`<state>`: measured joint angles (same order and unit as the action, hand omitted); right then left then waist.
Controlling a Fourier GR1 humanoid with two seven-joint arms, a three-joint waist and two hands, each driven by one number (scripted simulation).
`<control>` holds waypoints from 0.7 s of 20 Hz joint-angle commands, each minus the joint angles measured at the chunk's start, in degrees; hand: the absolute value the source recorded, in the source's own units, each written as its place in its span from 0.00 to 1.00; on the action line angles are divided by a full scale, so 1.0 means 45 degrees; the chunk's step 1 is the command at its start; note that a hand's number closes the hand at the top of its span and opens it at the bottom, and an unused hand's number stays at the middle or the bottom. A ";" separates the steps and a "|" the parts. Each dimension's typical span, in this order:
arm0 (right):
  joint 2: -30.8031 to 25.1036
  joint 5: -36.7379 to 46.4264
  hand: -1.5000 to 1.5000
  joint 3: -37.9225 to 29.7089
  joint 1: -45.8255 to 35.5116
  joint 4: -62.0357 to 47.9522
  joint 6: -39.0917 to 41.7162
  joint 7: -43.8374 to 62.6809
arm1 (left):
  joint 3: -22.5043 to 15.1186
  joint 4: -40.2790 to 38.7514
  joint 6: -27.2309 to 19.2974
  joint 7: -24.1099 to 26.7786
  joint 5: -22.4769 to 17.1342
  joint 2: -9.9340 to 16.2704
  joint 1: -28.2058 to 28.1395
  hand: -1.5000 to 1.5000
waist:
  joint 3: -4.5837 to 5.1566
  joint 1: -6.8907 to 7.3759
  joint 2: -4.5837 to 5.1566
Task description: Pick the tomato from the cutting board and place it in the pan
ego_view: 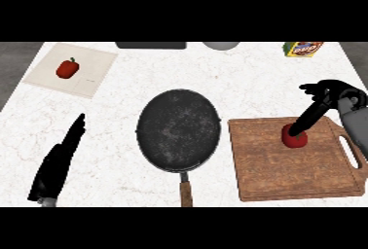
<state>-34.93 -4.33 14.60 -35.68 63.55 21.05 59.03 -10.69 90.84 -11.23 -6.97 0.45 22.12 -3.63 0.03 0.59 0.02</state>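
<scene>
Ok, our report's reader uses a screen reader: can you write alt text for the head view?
The robot's right hand reaches a finger down onto a red tomato on a wooden cutting board. A dark pan sits left of the board, with nothing in it. The left hand rests open at lower left.

One tomato point(294, 138), one pan point(178, 130), one cutting board point(287, 168), one red pepper point(67, 68)
</scene>
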 commanded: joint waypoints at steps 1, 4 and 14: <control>0.0133 0.0261 0.00 0.0033 -0.0558 -0.0947 0.0927 0.1215 | 0.0162 0.0012 0.0135 0.0229 0.0128 -0.0080 -0.0161 0.50 | -0.0002 0.0021 0.0009; 0.0235 0.0370 0.00 0.0208 0.0366 -0.0463 0.0599 0.1228 | 0.0260 0.0623 0.0484 -0.0257 -0.0172 -0.0004 -0.0477 0.50 | -0.0002 -0.0040 -0.0021; 0.0827 0.1083 0.00 -0.0047 0.0546 -0.0978 0.0754 0.0913 | 0.0360 -0.0020 0.0353 -0.0040 0.0683 -0.0773 -0.0202 0.50 | -0.0004 -0.0082 -0.0012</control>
<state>-30.87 -0.12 15.81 -33.27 59.82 21.32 58.43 -8.52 90.43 -9.25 -6.70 2.21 20.40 -4.02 0.01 0.26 -0.02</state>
